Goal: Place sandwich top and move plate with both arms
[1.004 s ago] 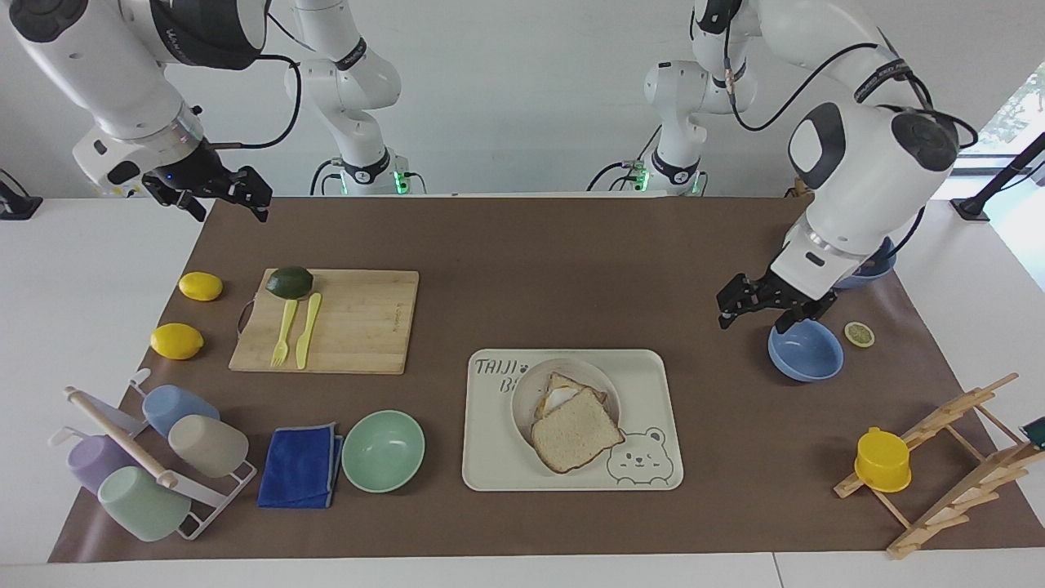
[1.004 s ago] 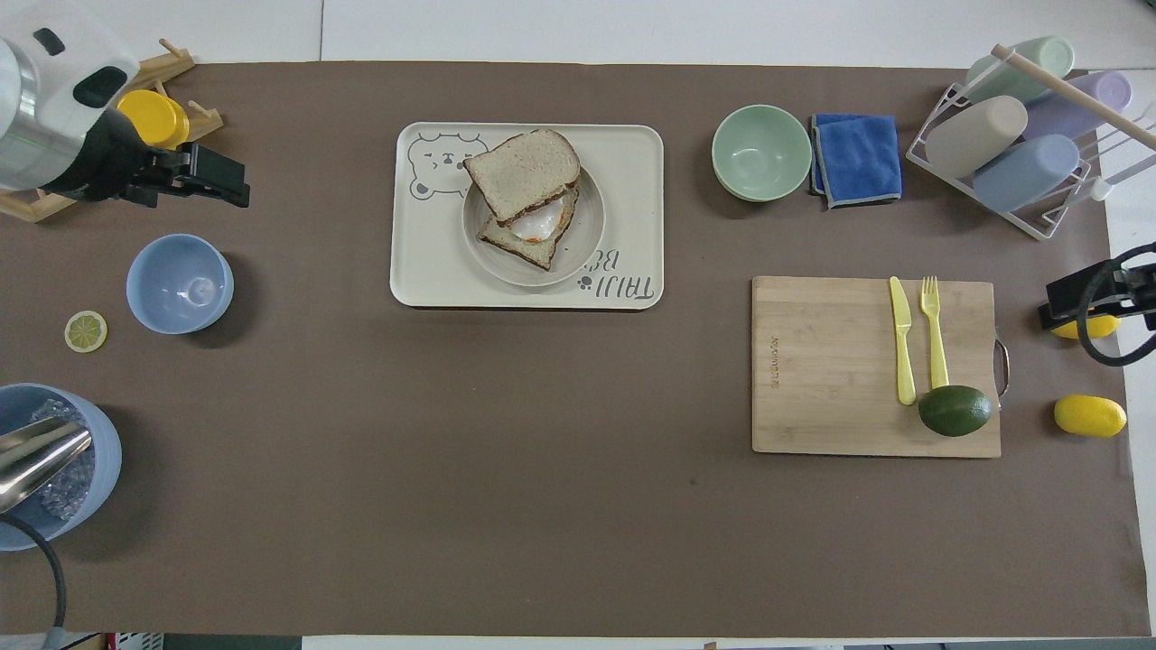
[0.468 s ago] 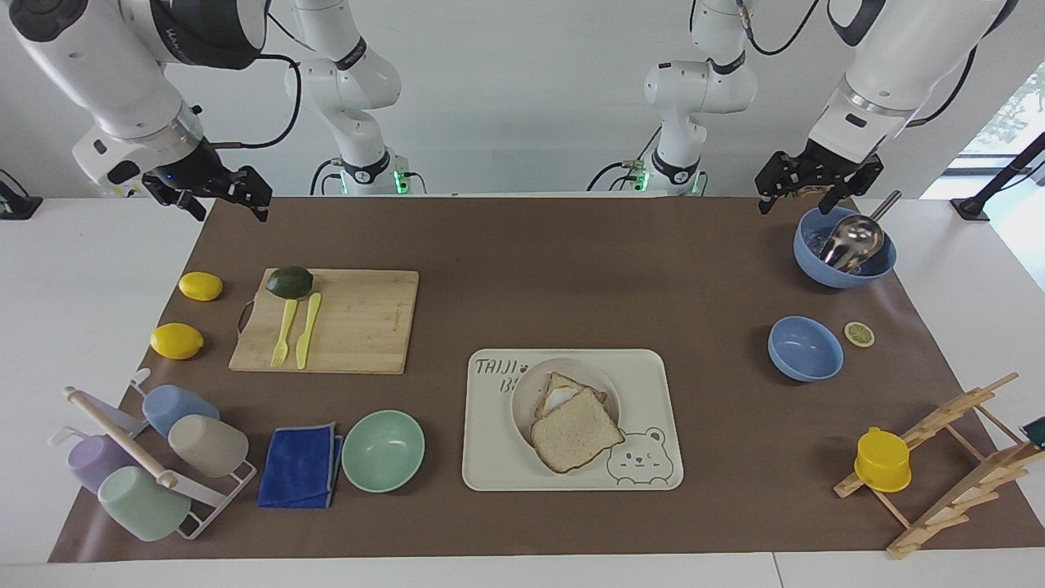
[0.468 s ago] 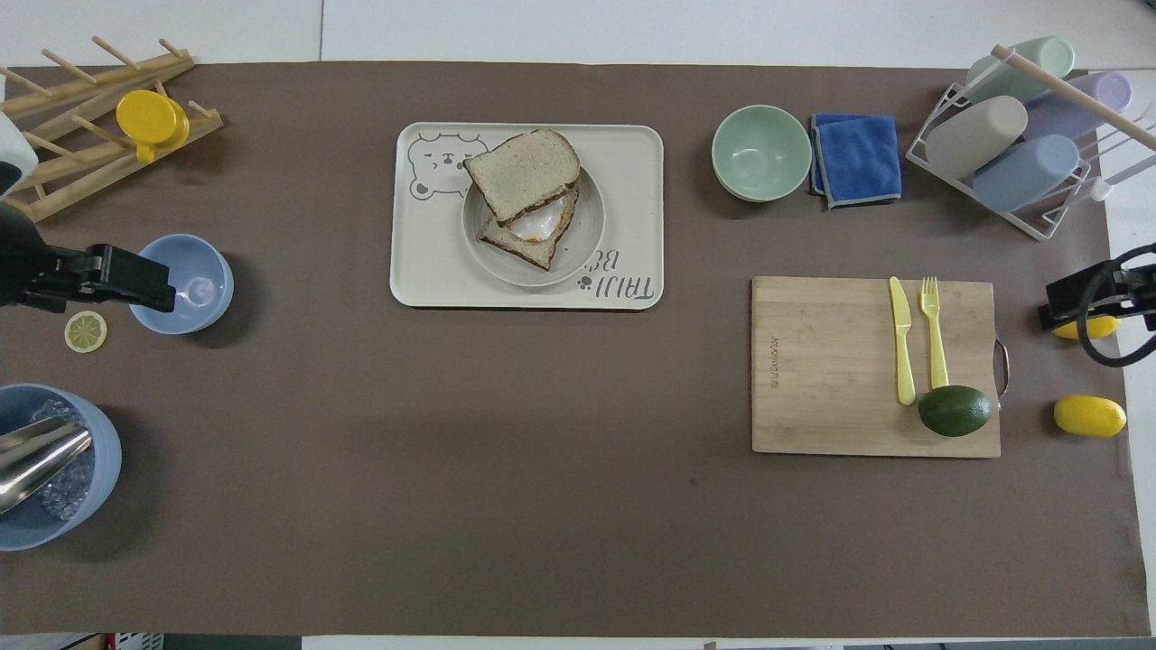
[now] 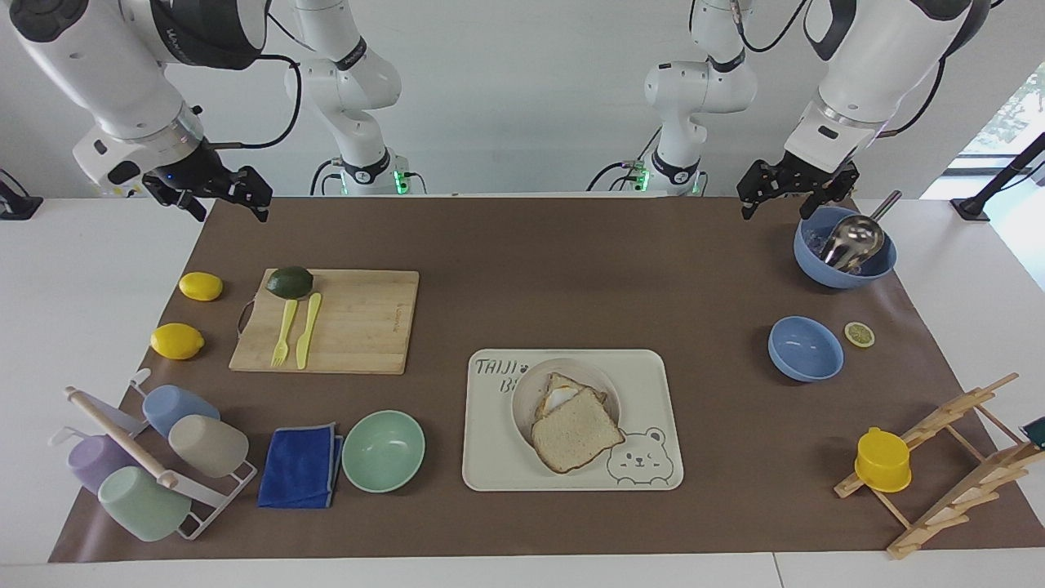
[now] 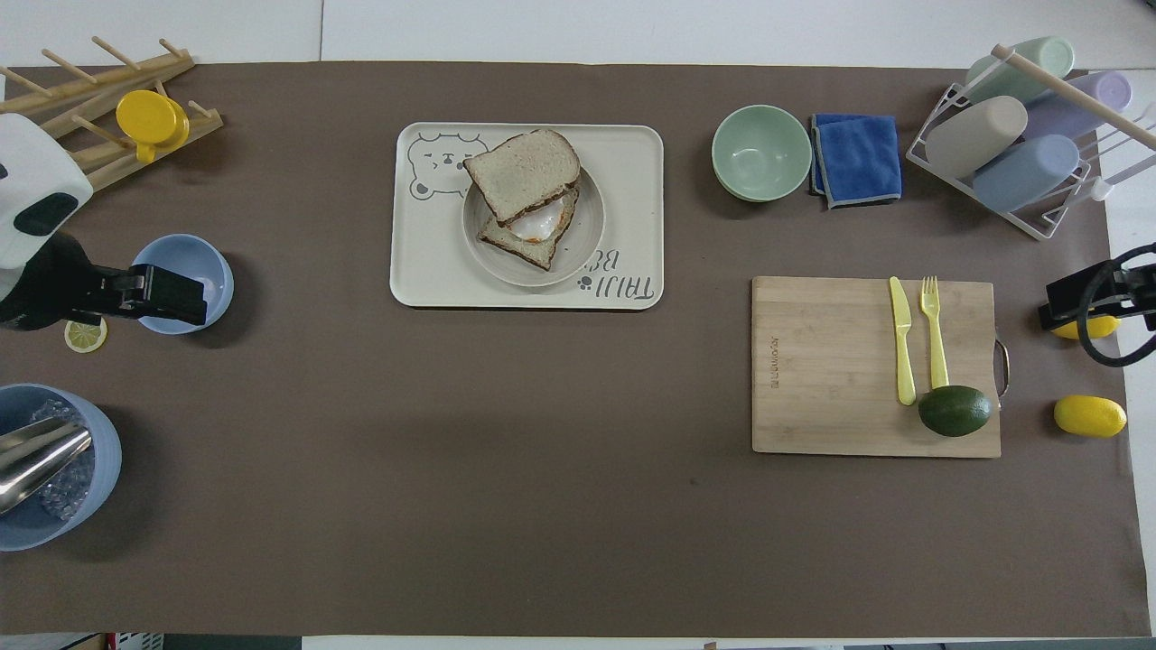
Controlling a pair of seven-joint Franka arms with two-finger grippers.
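Observation:
The sandwich top (image 5: pixel 576 430) (image 6: pixel 524 171) lies askew on the egg toast (image 5: pixel 562 395) (image 6: pixel 535 230), overhanging the plate's rim toward the bear drawing. The plate (image 5: pixel 522 415) (image 6: pixel 589 217) sits on a cream tray (image 5: pixel 645 384) (image 6: pixel 632 162). My left gripper (image 5: pixel 792 200) (image 6: pixel 181 298) hangs open and empty, high above the mat by the two blue bowls at the left arm's end. My right gripper (image 5: pixel 229 202) (image 6: pixel 1075 307) waits open and empty, raised over the mat's edge at the right arm's end.
A blue bowl holding ice and a metal scoop (image 5: pixel 849 245), a smaller blue bowl (image 5: pixel 805 349), a lemon slice (image 5: pixel 859 333) and a wooden rack with a yellow cup (image 5: pixel 882 459) occupy the left arm's end. Cutting board (image 5: pixel 331 320), lemons (image 5: pixel 176 340), mint bowl (image 5: pixel 383 450), blue cloth (image 5: pixel 300 465), cup rack (image 5: pixel 155 461).
The left arm rose a little and moved from near the yellow cup to near the smaller blue bowl, then drifted slightly toward the table's middle. The right arm and the sandwich stayed still.

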